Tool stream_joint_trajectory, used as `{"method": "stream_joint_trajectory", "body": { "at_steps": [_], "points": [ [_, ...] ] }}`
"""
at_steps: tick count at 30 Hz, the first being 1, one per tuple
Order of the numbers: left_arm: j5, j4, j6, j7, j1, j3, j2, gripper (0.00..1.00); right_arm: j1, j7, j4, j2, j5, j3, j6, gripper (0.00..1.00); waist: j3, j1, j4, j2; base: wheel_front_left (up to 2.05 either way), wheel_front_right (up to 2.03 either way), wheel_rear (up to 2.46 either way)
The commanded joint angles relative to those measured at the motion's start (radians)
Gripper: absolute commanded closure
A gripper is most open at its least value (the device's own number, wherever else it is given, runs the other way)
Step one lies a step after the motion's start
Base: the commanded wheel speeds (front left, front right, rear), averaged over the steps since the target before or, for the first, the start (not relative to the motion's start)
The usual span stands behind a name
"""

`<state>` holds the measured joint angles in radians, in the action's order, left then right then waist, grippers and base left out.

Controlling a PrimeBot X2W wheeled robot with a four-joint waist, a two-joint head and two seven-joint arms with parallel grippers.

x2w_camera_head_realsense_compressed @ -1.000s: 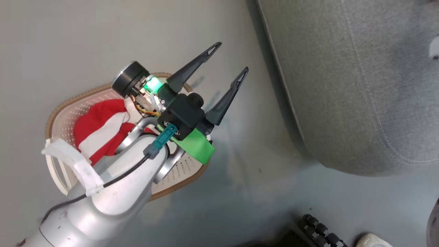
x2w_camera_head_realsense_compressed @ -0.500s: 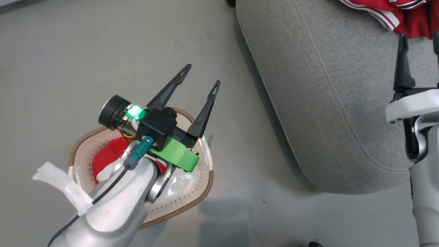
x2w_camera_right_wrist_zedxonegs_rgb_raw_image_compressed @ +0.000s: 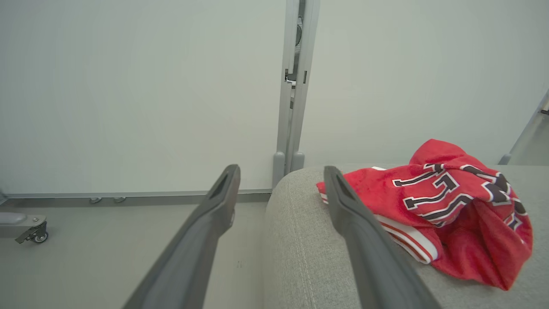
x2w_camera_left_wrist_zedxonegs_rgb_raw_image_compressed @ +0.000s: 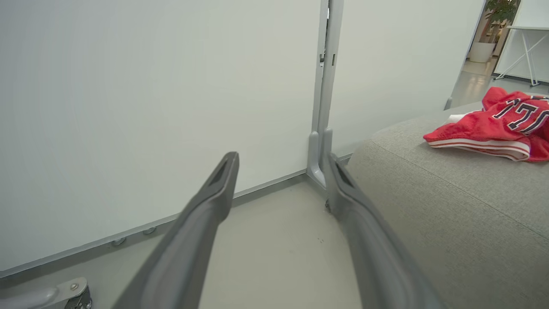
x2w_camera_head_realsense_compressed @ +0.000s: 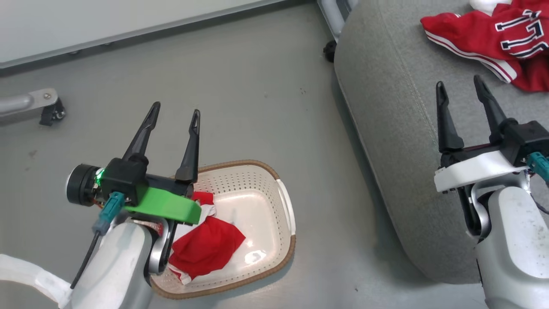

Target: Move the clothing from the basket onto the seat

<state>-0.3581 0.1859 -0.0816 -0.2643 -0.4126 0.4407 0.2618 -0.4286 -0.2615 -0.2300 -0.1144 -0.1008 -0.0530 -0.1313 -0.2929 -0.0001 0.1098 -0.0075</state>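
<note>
1. The jersey (x2w_camera_head_realsense_compressed: 484, 38), red with black-and-white lettering, lies crumpled on the seat (x2w_camera_head_realsense_compressed: 394, 137), toward its far end and well back from the rounded near edge. This half of the clothing looks delivered.
2. The striped piece (x2w_camera_head_realsense_compressed: 206, 249), red with broad white bands, lies bunched in the basket (x2w_camera_head_realsense_compressed: 240, 180), on its left side and partly hidden under the left arm's wrist. It is the garment left to move.
3. The rest of the basket's bottom is bare and glossy. The basket stands on the floor (x2w_camera_head_realsense_compressed: 257, 86) beside the seat, with a strip of floor between them, not touching.
4. The left gripper (x2w_camera_head_realsense_compressed: 176, 109) hovers over the basket's far-left rim. Its jaws are spread wide with nothing between them, and they point out toward the wall rather than down at the cloth.
5. The right gripper (x2w_camera_head_realsense_compressed: 459, 81) hangs over the near part of the seat, jaws likewise wide and empty. Its tips stop short of the jersey and do not touch it.
6. By my reckoning the task is about half done. What is left is to tip a gripper down into the basket, pinch the striped piece, lift it clear of the rim and lay it on the seat.
7. Farther out, a pale wall panel (x2w_camera_head_realsense_compressed: 85, 21) runs along the floor's far edge, with a small caster (x2w_camera_head_realsense_compressed: 53, 113) at the left.
</note>
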Motion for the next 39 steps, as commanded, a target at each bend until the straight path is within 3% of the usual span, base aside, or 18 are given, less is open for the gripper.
{"method": "stream_joint_trajectory", "body": {
  "at_steps": [1, 21, 29, 39],
  "points": [
    [0.014, -0.005, 0.007, 0.0, 0.04, -0.04, -0.01, 0.0, 0.028, -0.003, 0.006, 0.006, -0.005, 0.012, 0.001, 0.0, 0.069, 0.0001, -0.075, 0.0075, 0.0, 0.0, 0.0],
    [0.102, -0.011, 0.073, 0.0, 0.265, -0.325, -0.114, 0.0, 0.228, -0.003, 0.093, 0.062, -0.006, 0.061, 0.001, 0.0, 0.211, 0.0001, -0.153, 0.0075, 0.0, 0.0, 0.0],
    [0.142, -0.024, 0.125, 0.0, 0.321, -0.372, -0.14, 0.0, 0.326, -0.003, 0.137, 0.064, -0.038, 0.071, 0.001, 0.0, 0.246, 0.0001, -0.176, 0.0075, 0.0, 0.0, 0.0],
    [0.175, -0.028, 0.157, 0.0, 0.366, -0.395, -0.166, 0.0, 0.427, -0.003, 0.184, 0.064, -0.073, 0.07, 0.001, 0.0, 0.274, 0.0001, -0.206, 0.0075, 0.0, 0.0, 0.0]
  ]
}}
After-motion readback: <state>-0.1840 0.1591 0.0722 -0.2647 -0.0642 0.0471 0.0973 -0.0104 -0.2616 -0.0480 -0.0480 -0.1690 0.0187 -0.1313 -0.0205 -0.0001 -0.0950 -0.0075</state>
